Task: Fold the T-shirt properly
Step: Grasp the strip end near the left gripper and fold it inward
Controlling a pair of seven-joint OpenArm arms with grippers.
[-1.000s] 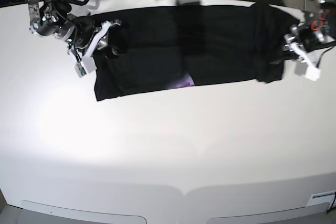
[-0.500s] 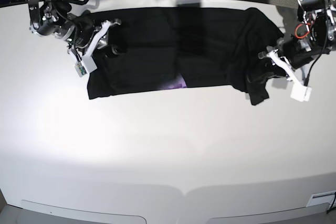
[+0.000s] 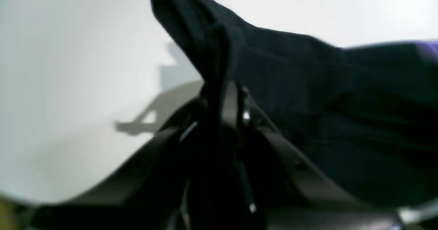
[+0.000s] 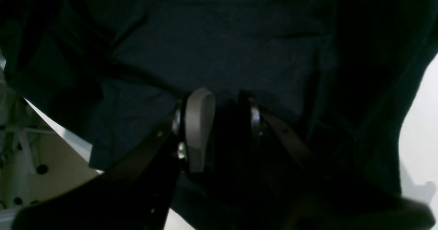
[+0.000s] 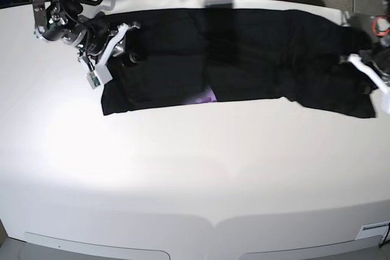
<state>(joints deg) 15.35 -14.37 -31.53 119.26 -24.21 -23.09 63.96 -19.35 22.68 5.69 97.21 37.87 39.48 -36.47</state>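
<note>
On my left wrist view, the left gripper (image 3: pixel 222 96) pinches a fold of the T-shirt (image 3: pixel 308 86). On the right wrist view, my right gripper (image 4: pixel 219 120) is part open over the cloth. From base, the shirt lies stretched along the table (image 5: pixel 195 175) between both grippers.

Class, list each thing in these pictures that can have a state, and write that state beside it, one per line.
T-shirt: stretched out in a long band across the table, mostly plain black side up, a bit of purple print showing at the front edge.
Left gripper: shut on the T-shirt, cloth pinched between its fingers.
Right gripper: part open over the T-shirt.
</note>
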